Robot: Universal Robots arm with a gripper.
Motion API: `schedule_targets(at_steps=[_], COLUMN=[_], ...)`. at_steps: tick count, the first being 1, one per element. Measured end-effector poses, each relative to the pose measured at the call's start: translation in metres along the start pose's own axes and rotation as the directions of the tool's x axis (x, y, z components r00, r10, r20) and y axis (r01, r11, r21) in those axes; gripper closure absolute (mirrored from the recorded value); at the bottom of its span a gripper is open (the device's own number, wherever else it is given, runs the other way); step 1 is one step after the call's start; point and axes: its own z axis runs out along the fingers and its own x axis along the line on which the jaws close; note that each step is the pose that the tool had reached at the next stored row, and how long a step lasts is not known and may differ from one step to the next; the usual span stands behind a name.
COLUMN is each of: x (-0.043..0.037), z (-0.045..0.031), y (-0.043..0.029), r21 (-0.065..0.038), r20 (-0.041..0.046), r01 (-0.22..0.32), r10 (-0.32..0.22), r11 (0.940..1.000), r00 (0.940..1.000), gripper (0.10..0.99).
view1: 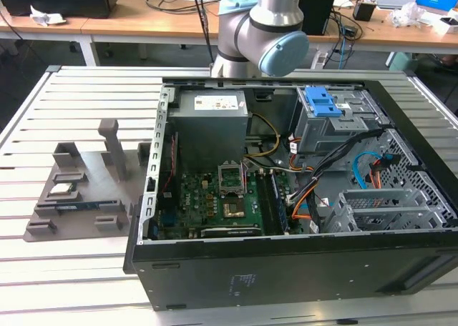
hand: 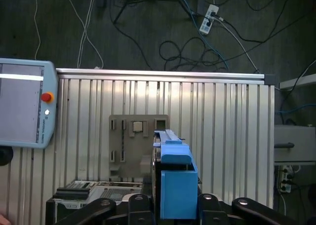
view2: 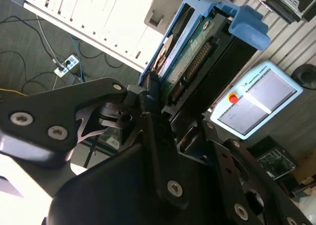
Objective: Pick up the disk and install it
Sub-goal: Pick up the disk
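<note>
In both wrist views my gripper (hand: 173, 207) (view2: 165, 99) is shut on the disk (hand: 174, 183), high above the table. The disk (view2: 190, 55) stands on edge between the black fingers (view2: 150, 94). Its green circuit board and connector row show, framed by the bright blue carrier bracket (view2: 247, 27). In the exterior view, the arm's grey and light-blue joints (view1: 265, 33) rise behind the open computer case (view1: 286, 197) and leave the picture at the top.
Inside the case a grey drive cage with a blue latch piece (view1: 322, 104) sits at the back right, amid cables and the motherboard (view1: 222, 197). A grey parts fixture (view1: 79, 190) (hand: 138, 141) lies on the slatted table. A teach pendant (hand: 22, 104) rests beside the table.
</note>
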Motion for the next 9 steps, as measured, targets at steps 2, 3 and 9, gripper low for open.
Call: schedule_targets(at_steps=[2,3,9], x=[0.0,0.0,0.0002], z=[-0.0005,-0.0005,-0.0006], y=[-0.0001,0.0,-0.0017], r21=[0.0,0.0,0.0], r20=[0.0008,0.001,0.001], r01=[0.0,0.0,0.0], r10=[0.0,0.0,0.0], r11=[1.0,1.0,1.0], r00=[1.0,1.0,1.0], gripper=[0.722,0.722,0.722])
